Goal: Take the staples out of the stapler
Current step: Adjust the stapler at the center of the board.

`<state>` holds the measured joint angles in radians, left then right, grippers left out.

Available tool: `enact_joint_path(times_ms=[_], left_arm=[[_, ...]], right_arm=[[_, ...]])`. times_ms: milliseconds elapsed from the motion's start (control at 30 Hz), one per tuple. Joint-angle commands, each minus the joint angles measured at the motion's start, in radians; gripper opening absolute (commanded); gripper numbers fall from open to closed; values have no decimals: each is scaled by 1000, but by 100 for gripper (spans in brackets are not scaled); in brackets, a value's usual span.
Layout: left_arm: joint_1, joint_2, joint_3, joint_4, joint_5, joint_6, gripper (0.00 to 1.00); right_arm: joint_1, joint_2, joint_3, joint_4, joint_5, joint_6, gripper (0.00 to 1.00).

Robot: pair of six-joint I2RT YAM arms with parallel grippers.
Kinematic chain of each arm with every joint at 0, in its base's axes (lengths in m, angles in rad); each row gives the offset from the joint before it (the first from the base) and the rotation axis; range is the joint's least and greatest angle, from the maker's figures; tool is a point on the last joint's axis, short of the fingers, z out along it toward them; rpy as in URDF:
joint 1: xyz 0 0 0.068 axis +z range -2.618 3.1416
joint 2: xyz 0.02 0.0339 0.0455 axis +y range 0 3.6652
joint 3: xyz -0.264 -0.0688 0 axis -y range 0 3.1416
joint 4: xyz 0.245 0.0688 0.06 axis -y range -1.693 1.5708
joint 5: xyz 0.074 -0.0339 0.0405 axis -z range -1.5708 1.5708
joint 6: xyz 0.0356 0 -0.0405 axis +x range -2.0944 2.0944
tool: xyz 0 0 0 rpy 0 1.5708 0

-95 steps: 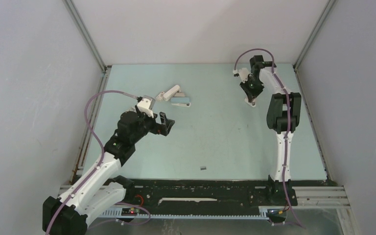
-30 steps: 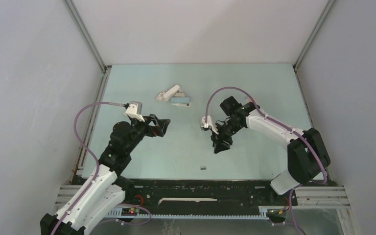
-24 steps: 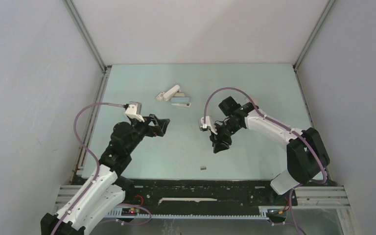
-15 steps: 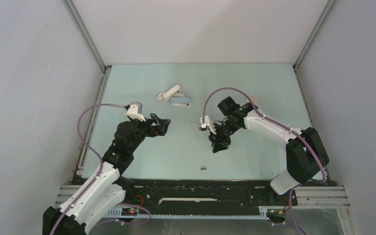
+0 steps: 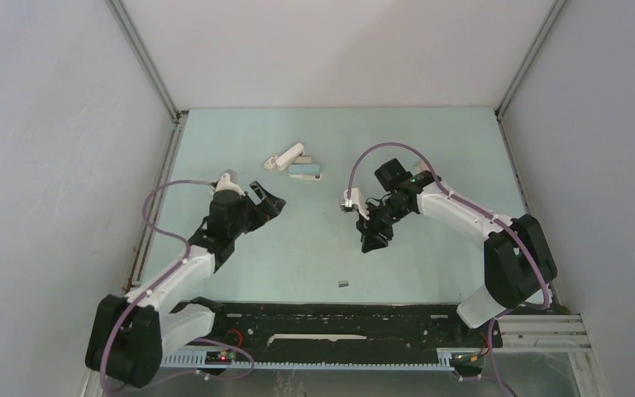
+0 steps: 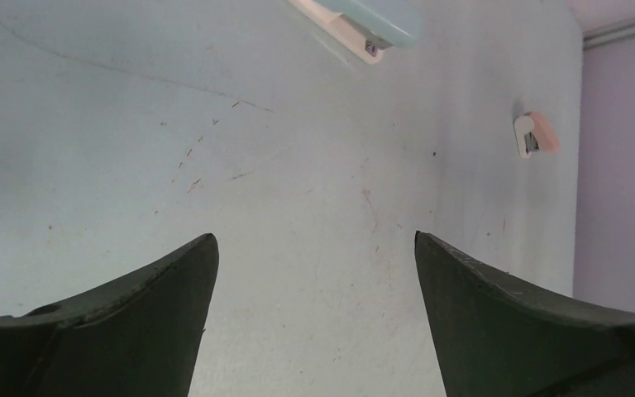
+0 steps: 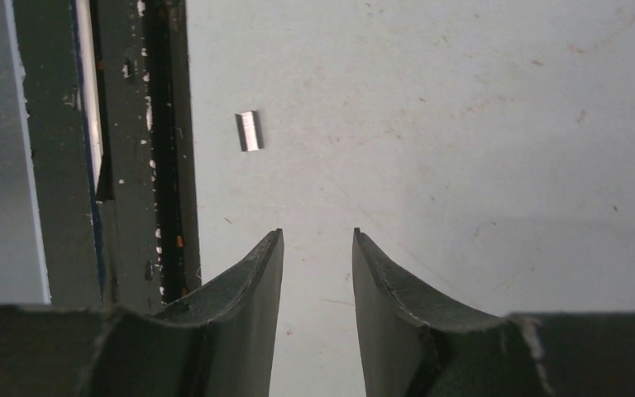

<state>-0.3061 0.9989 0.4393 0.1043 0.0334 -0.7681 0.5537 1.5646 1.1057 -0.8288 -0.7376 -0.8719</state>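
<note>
Top external view: your table (image 5: pixel 430 149) carried several staplers (image 5: pixel 295 162) at the far side, a white one beside a blue one. Your left tool (image 5: pixel 269 199) stood wide apart and empty, near them. Your right tool (image 5: pixel 370 245) stood partly apart, gripping nothing. One strip of staples (image 5: pixel 342 283) lay loose near the front edge, so unloading looked partly done. You couldn't tell whether more sat inside. No writing was legible.

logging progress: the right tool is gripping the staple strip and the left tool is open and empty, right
Not quite: the right tool grips nothing. Its jaws are apart and empty, and the staple strip lies on the table ahead of it, as the right wrist view shows. The left tool is open and empty.
</note>
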Motion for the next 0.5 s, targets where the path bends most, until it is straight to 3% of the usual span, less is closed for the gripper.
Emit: enact_joint_path(times_ms=[0,133,300,467], left_arm=[[12,121,171,-62,-14,-151,92],[11,272,314,-158,-1,-232,89],[0,482,567,-393,-82,-332,87],[-20,733,989,-738,-155,-419,86]], right_arm=[[-66,-21,2,25,-32,34,45],[-122,-27,1,34,-53,50,45],[-184,-34,1,47,-80,72,45],[-199,-33,2,54,-93,80,45]])
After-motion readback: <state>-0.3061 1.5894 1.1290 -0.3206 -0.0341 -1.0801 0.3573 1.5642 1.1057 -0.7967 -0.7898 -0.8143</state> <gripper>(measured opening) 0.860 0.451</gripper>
